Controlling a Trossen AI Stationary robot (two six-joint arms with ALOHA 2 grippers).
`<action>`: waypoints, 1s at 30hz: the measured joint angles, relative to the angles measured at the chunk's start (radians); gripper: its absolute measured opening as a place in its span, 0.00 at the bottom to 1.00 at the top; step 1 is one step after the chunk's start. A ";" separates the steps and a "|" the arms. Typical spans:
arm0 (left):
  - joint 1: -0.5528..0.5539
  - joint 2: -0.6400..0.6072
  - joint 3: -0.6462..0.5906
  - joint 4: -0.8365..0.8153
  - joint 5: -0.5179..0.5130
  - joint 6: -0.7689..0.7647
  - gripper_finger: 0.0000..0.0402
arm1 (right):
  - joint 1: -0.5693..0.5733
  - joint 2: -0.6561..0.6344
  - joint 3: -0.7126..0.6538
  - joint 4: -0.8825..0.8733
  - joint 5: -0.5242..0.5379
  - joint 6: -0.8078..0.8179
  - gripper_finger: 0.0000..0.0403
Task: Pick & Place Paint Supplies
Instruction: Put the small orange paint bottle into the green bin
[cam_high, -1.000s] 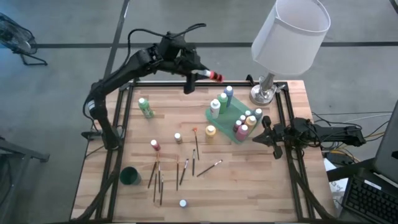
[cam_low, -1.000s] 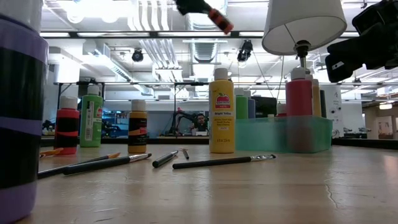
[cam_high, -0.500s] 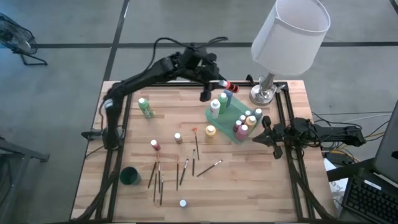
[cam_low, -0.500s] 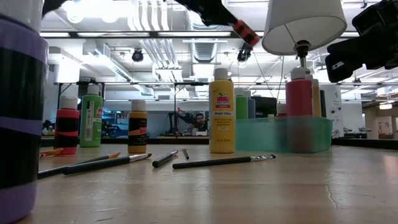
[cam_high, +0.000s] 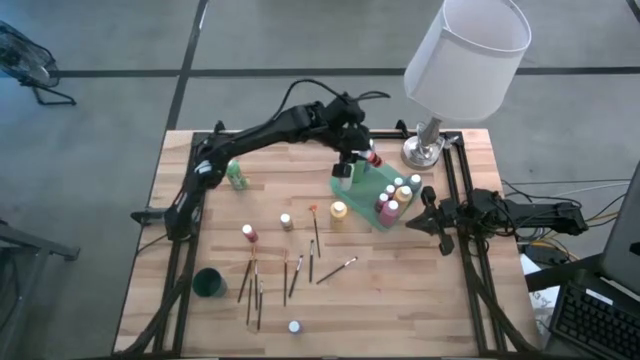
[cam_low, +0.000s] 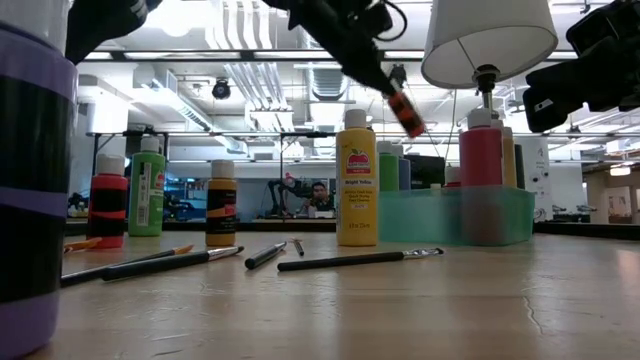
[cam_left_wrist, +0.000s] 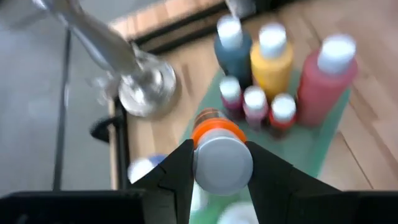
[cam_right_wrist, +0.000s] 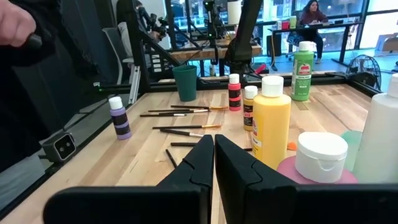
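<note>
Left gripper (cam_left_wrist: 221, 165) of ours is clamped on a small orange-red paint bottle with a white cap (cam_left_wrist: 217, 152), its two dark fingers pressing the sides of the cap, and it hangs above the translucent green plastic tray (cam_high: 372, 192), with the bottle (cam_high: 372, 157) pointing down and outward from the wrist. Directly beyond our fingertips, in the tray, stand a dark blue bottle (cam_left_wrist: 232, 43), a yellow bottle (cam_left_wrist: 272, 59) and a tall red bottle (cam_left_wrist: 328, 78), with three smaller white-capped bottles (cam_left_wrist: 255, 106) clustered nearer; the silver lamp base (cam_left_wrist: 144, 90) sits off to one side of the tray on the wooden table (cam_high: 400, 290). We judge the held bottle to be light, stiff plastic with a smooth label that could slide in a loose pinch, so a hold on the cap, as we have it, seems soundest. Space among the standing bottles looks tight, so we would expect a tilted bottle to knock its neighbours over on the way down. Our right gripper (cam_right_wrist: 213, 149) waits with its fingers pressed together and nothing between them, at the table's right-hand edge beside the tray, well apart from the work.
</note>
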 joint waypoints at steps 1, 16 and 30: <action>-0.002 0.001 -0.001 -0.020 -0.003 -0.001 0.31 | 0.000 0.000 0.000 0.000 0.000 0.000 0.03; -0.045 -0.195 0.001 -0.173 -0.053 -0.158 0.31 | 0.000 0.000 0.000 0.000 0.000 0.000 0.03; -0.046 -0.375 -0.016 -0.251 -0.049 -0.317 0.31 | 0.000 0.001 0.000 0.006 0.165 0.320 0.03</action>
